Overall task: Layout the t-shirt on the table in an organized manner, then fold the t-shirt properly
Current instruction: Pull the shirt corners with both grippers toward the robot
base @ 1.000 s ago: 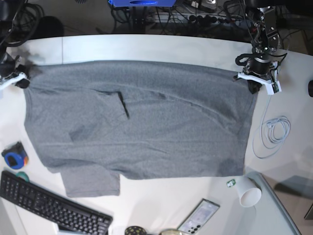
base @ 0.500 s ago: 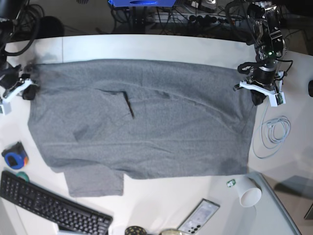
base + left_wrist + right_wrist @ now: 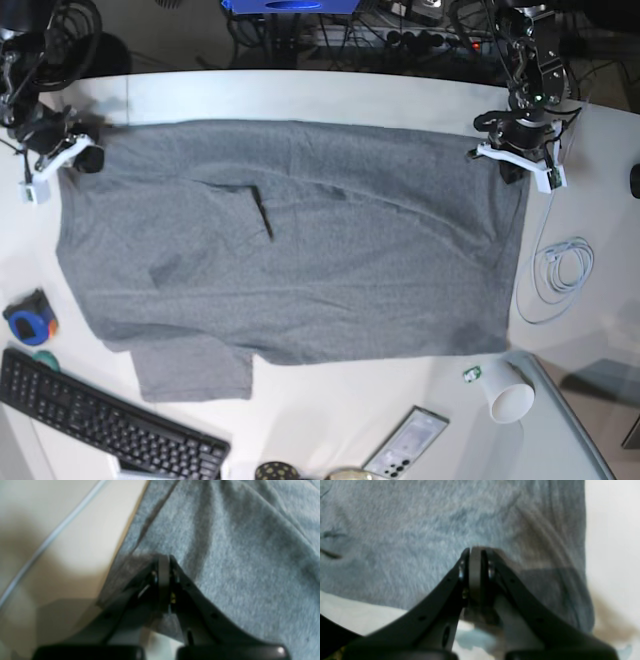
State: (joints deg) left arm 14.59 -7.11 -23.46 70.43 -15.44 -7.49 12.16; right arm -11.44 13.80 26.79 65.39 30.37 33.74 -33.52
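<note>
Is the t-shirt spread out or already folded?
Mostly spread: the t-shirt lies open across the table, one sleeve sticking out at the near edge, a small crease near the middle.

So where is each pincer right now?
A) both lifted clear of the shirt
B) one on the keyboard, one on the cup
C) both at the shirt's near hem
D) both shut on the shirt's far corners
D: the left pincer and right pincer each pinch a far corner of the shirt.
</note>
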